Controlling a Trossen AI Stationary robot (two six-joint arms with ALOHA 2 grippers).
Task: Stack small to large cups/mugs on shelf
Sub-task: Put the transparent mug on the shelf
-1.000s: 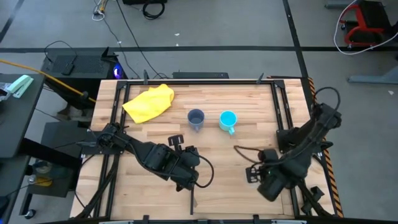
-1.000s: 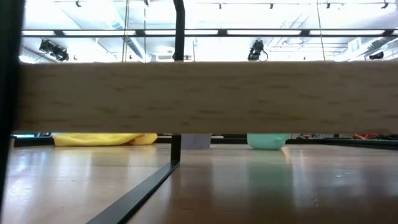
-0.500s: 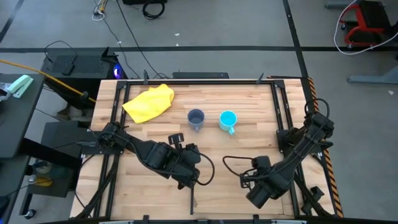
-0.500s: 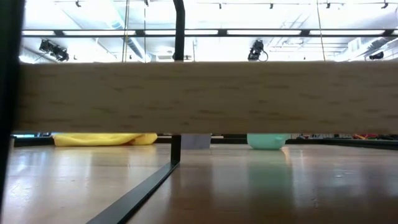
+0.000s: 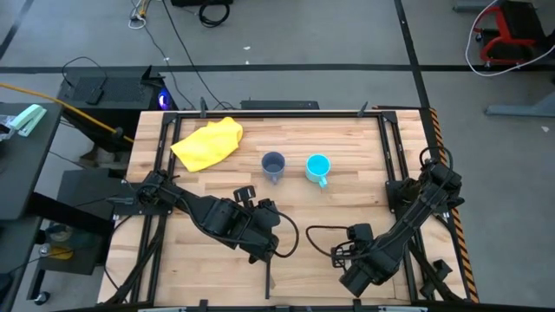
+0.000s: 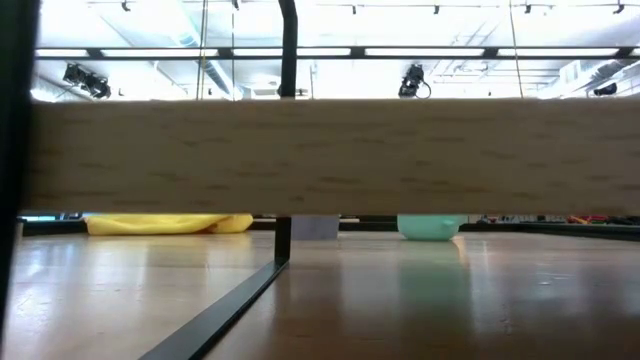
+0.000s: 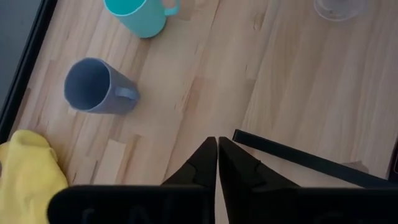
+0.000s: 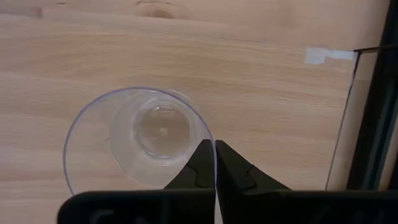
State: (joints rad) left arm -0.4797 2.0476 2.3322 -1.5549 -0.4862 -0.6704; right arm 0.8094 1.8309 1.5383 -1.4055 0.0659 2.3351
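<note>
The grey-blue mug (image 5: 273, 165) and the cyan mug (image 5: 318, 167) stand upright side by side on the wood table's far middle, and both show in the left wrist view (image 7: 93, 87) (image 7: 138, 12). The clear cup (image 8: 140, 140) is at my right gripper (image 8: 215, 158), which is shut above it at the table's near right (image 5: 340, 253). It also shows in the left wrist view (image 7: 339, 7). My left gripper (image 7: 217, 152) is shut and empty at the near middle (image 5: 269, 251), next to the thin black divider bar (image 7: 298, 158). My right gripper is above the clear cup's rim (image 8: 209, 132) on the side nearest the fingers. Both fingers are together above the cup. The fingers come from above. The cup stays mouth up; whether its base is on the table I cannot tell.
A yellow cloth (image 5: 208, 141) lies at the far left. Black metal frame rails (image 5: 392, 147) run along the table's sides. In the low view a wood plank (image 6: 320, 155) crosses the picture, with the mug bases and cloth showing below it.
My right gripper has gone toward the table's left and near edges, its arm folding in after it.
</note>
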